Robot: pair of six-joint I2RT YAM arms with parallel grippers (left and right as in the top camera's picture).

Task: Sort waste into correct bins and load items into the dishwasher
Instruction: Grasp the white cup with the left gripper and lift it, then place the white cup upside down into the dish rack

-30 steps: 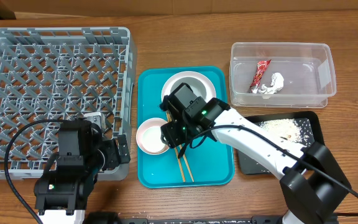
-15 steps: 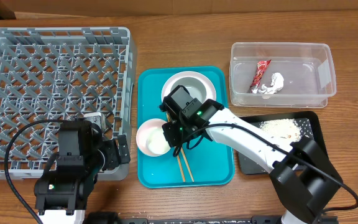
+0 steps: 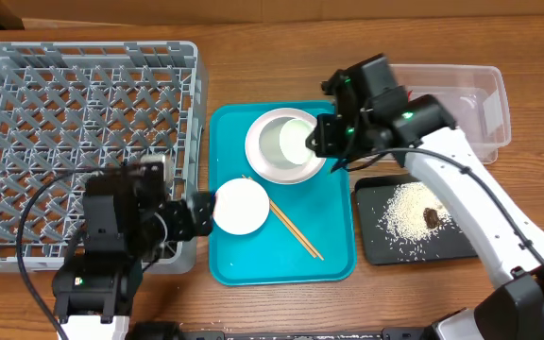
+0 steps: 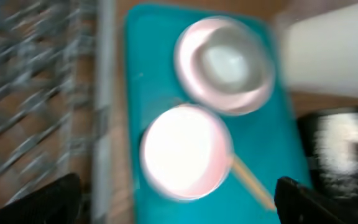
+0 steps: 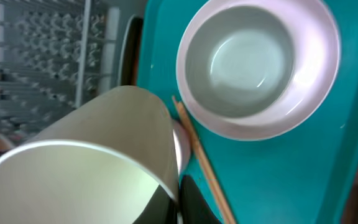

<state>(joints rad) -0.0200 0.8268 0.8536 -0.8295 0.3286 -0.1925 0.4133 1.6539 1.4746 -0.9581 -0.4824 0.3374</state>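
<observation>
Right gripper (image 5: 178, 198) is clamped on the wall of the cup (image 5: 86, 168), held above the far end of the teal tray (image 3: 333, 255). The cup looks light, stiff, smooth, probably breakable; a rim pinch suits it. Left gripper (image 4: 179, 199), jaws apart, hovers at the tray's left edge.

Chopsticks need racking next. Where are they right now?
In the overhead view the chopsticks lie diagonally on the teal tray, in its near right part, just right of the pink bowl.
</observation>
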